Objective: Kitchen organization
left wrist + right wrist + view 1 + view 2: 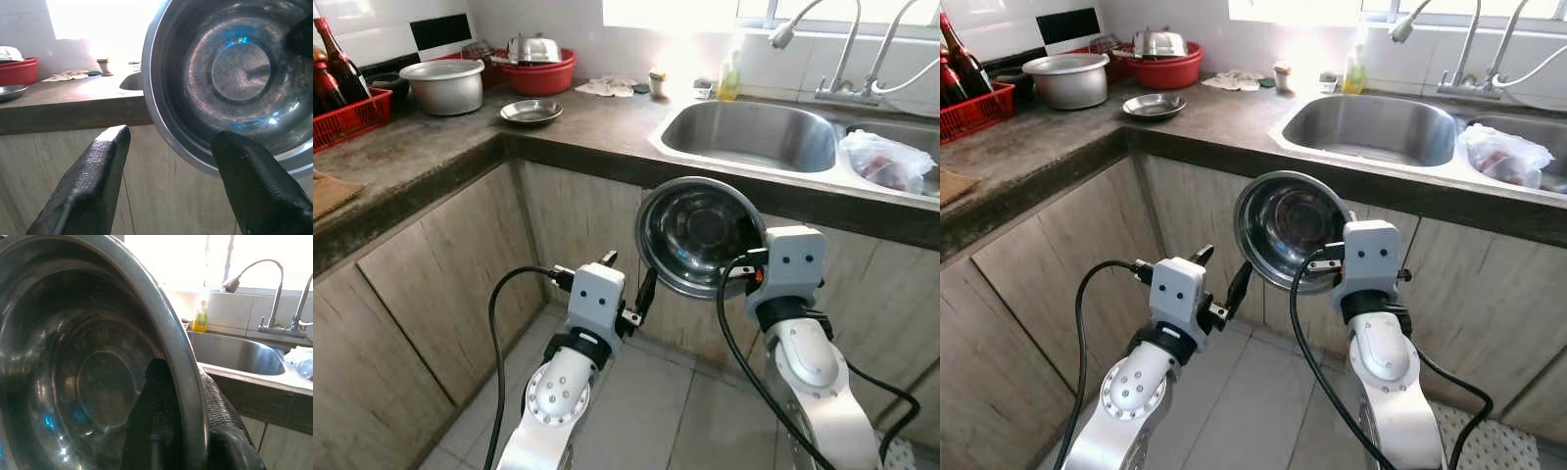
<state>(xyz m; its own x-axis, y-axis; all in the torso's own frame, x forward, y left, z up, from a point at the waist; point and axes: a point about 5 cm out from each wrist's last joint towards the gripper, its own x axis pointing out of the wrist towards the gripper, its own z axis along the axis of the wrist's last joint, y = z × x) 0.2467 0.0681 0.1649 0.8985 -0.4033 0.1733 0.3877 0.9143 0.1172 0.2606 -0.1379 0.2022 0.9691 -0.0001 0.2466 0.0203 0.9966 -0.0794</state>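
Kitchen corner with a dark stone bench (421, 147) running above pale wooden cupboard doors (440, 284) and a tiled floor (646, 411) below. In front of the cupboards, at mid-height, hanging a steel bowl (700, 235) tipped on edge, its hollow facing the camera, below the bench edge and just under the sink (749, 132). Clamping the bowl's rim: the right hand (1327, 262), one finger (156, 401) lying inside the bowl and the other behind the wall. Just beside the bowl's lower rim, waiting with fingers (93, 181) spread apart and gripping nothing, the left hand (628, 284). Further out on the bench, sitting near the back wall: a small steel dish (530, 112), a grey pot (442, 85), a red basin (538, 70) carrying a metal lid, and a red crate (347, 117) holding bottles. Beyond the sink, standing a yellow soap bottle (729, 78) and curved taps (842, 59); in the second basin, lying a plastic bag (886, 157).
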